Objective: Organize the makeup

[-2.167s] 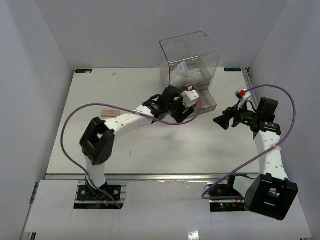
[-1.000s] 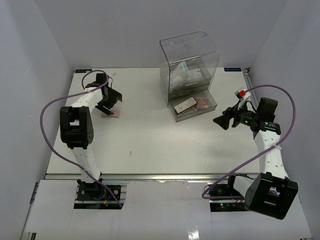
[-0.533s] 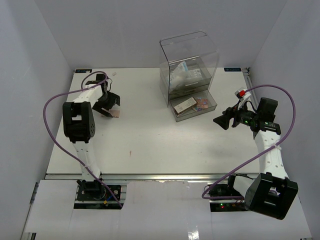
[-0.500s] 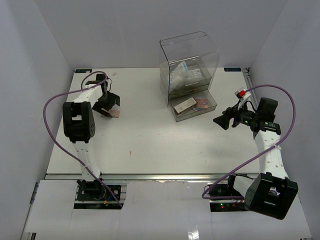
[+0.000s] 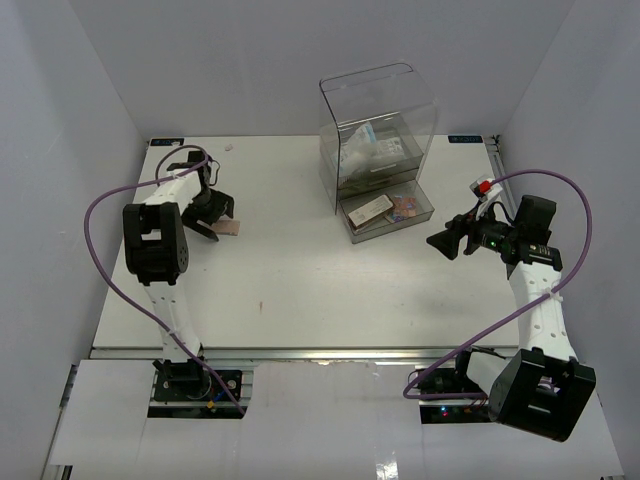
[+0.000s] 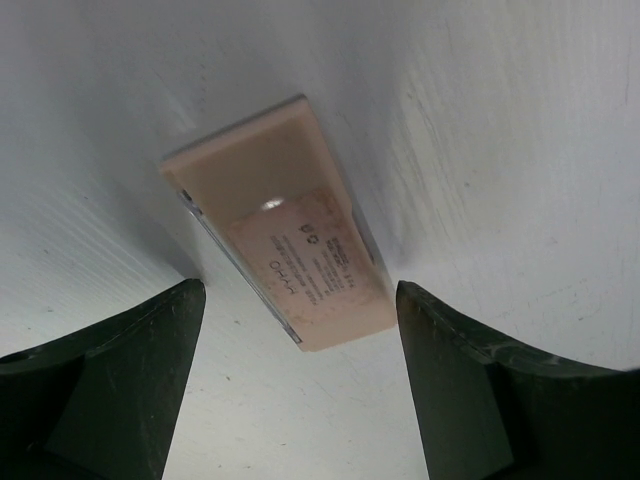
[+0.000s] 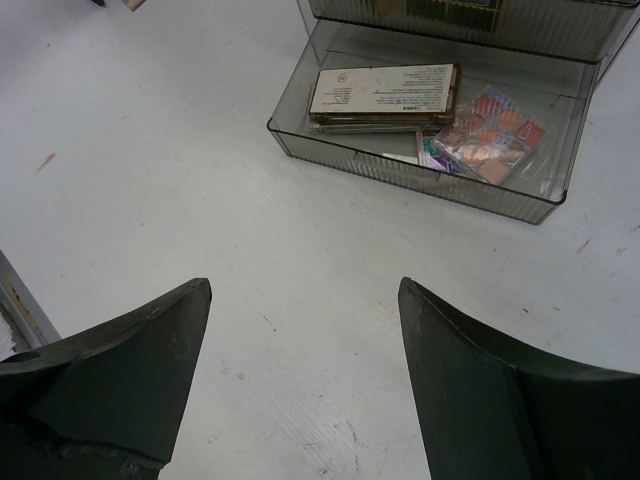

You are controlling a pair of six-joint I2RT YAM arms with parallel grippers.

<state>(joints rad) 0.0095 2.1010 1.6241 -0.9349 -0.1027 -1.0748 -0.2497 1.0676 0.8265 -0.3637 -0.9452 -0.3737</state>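
Left wrist view shows the left gripper [image 6: 297, 325] poised over the pink palette [image 6: 280, 225], its fingers [image 6: 120, 370] spread wide with the palette's near end between them. The palette lies flat and label-up on the table [image 6: 500, 120], at the far left of the workspace and well apart from the clear drawer box [image 5: 375, 110]. It sits askew to the jaws. Its long axis runs diagonally, and only its near end lies between the fingertips.

The step in hand looks like picking this palette up to carry it to the open drawer [image 7: 400, 170], where a brown palette [image 7: 385, 90] and a multicoloured palette [image 7: 490, 135] already lie side by side. To do it well, the wrist likely needs to turn until the pads face the two long edges, and to shift forward so the grip falls near the palette's middle rather than its corner. The palette is thin, so the tips should go almost to the table before closing. How high they hang above it now is hard to judge from this angle. A skewed squeeze would probably spin or flip it.

The right gripper [image 7: 302, 300] hangs in front of the drawer, jaws wide apart and empty.
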